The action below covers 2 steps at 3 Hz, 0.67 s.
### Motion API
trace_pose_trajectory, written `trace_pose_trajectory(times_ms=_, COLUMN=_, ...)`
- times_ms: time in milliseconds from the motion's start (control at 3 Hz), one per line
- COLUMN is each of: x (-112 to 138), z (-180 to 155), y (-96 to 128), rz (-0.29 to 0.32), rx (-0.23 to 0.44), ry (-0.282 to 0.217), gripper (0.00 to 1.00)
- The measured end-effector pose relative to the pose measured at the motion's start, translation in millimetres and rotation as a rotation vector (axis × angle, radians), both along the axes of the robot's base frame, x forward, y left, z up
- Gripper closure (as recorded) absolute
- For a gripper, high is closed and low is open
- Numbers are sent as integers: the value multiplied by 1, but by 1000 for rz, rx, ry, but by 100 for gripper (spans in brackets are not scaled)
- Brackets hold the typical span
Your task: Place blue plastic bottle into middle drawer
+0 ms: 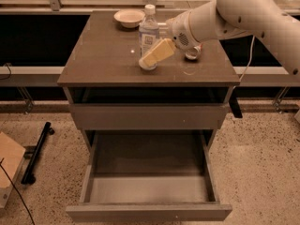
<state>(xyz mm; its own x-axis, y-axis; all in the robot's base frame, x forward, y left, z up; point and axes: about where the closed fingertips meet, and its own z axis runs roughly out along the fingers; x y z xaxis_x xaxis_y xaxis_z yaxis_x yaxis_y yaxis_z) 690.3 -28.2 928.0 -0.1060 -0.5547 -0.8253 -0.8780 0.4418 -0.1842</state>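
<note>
Clearly we are early: our gripper (pixel 151 60) sits against the blue plastic bottle (pixel 149 28) on the table (pixel 98 60), and we cannot tell whether it grips. At six o'clock the middle drawer (pixel 147 189) stands open, unfilled.

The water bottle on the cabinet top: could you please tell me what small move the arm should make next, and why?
Probably settle the gripper securely onto the lower body of the bottle before any lift. The bottle stands upright on the cabinet top with the gripper right beside its middle, and the drawer below is already pulled open.
</note>
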Motion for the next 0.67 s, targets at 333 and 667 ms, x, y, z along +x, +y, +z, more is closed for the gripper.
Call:
trace_pose_trajectory(times_ms=333, x=12, z=2, y=5, rz=-4, rx=28, ry=-2, gripper=0)
trace_pose_trajectory(times_ms=667, x=23, z=2, y=9, rz=-12, rx=54, ry=1, gripper=0)
